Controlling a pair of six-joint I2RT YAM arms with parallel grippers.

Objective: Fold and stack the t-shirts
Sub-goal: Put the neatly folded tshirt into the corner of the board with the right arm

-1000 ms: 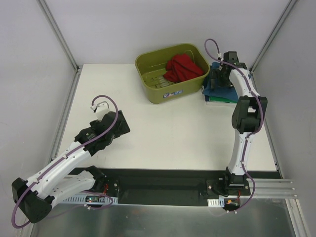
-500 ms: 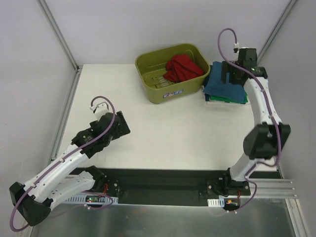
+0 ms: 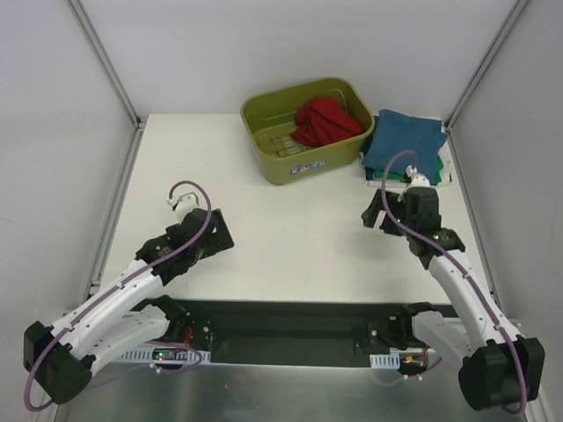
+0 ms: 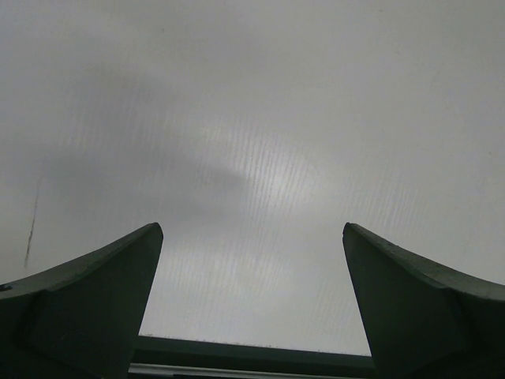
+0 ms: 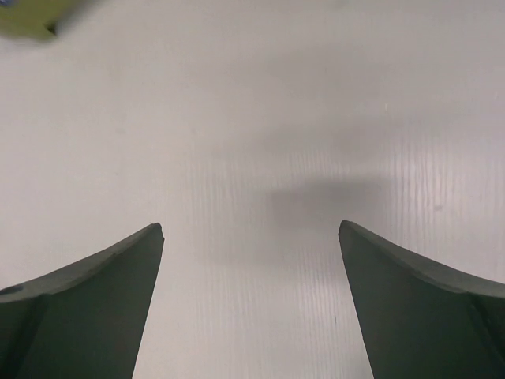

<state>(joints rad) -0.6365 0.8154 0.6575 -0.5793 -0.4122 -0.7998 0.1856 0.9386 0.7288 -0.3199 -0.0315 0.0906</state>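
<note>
Top external view, and looking like all but 1 of the tees done. Folded flat and square: teal-blue t-shirt point(image 3: 405, 139), laid on top of the bright green t-shirt point(image 3: 383, 173), with only a thin green edge peeking out underneath. Sitting just beyond the right gripper point(image 3: 370, 214), a little off to its right, near but not touching.

1 left, though: red t-shirt point(image 3: 330, 119), bunched in a crumpled heap inside the olive tub point(image 3: 299, 164). Further out ahead of that same hand, and well apart from the left gripper point(image 3: 224, 230). Needs lifting out, spreading, folding, then setting on the pile.

Both hands spread wide, gripping nothing, hovering low over the bare white table point(image 3: 299, 237). Same story from the 2 wrist views: only tabletop between the prongs.
</note>
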